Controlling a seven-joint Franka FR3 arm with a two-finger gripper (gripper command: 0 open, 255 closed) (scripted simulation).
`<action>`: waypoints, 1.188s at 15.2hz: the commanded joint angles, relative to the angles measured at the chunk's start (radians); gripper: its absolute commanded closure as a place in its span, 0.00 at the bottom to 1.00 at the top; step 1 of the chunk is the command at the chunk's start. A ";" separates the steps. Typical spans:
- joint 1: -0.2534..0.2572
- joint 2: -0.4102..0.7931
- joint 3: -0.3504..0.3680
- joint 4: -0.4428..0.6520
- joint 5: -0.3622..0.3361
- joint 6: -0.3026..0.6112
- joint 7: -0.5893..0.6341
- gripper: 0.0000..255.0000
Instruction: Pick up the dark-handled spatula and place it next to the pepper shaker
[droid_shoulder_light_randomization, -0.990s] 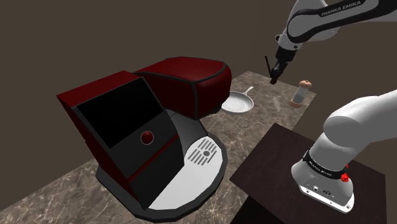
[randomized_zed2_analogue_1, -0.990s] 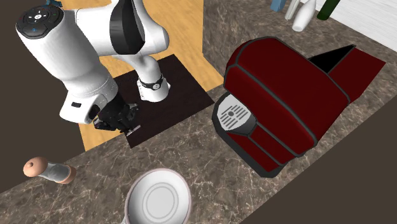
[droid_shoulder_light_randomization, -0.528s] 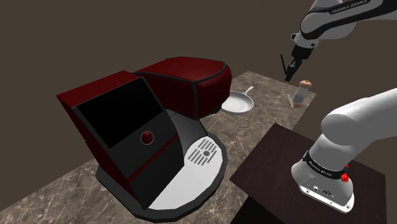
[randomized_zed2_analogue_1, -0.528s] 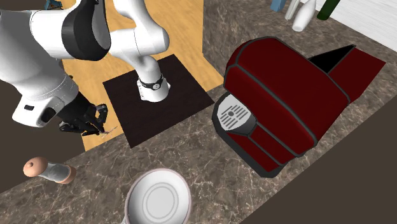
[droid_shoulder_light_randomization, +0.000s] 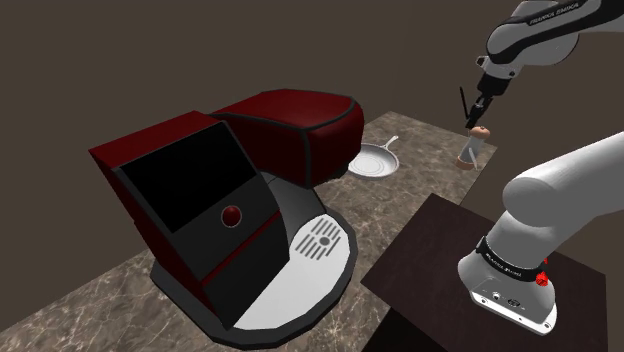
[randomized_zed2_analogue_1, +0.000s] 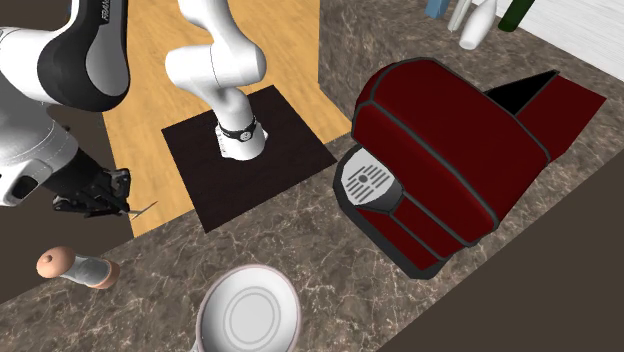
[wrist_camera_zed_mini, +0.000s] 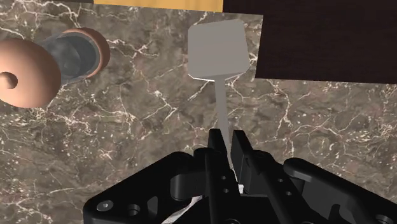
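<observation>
Jaws are clamped on the spatula (wrist_camera_zed_mini: 217, 48) at its thin neck, so it hangs over the tabletop (wrist_camera_zed_mini: 127, 127) near the edge by the stand (wrist_camera_zed_mini: 318, 38), close to the pepper shaker (wrist_camera_zed_mini: 38, 63). Looks light, stiff, maybe slick; I'd grip nearer the dark handle.

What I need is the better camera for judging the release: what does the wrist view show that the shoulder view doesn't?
The wrist view adds the spatula's flat grey blade, seen against the marble counter and apart from the pepper shaker. Its thin neck is clasped in the shut pincer. The shoulder view adds the dark red coffee machine, the white pan and the white arm. Both share the pincer, spatula, shaker and counter.
</observation>
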 joint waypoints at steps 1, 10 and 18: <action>0.002 0.016 -0.010 -0.011 0.000 0.028 -0.006 1.00; 0.012 0.090 -0.049 -0.083 0.002 0.172 -0.022 1.00; 0.033 0.181 -0.089 -0.133 0.024 0.308 -0.050 1.00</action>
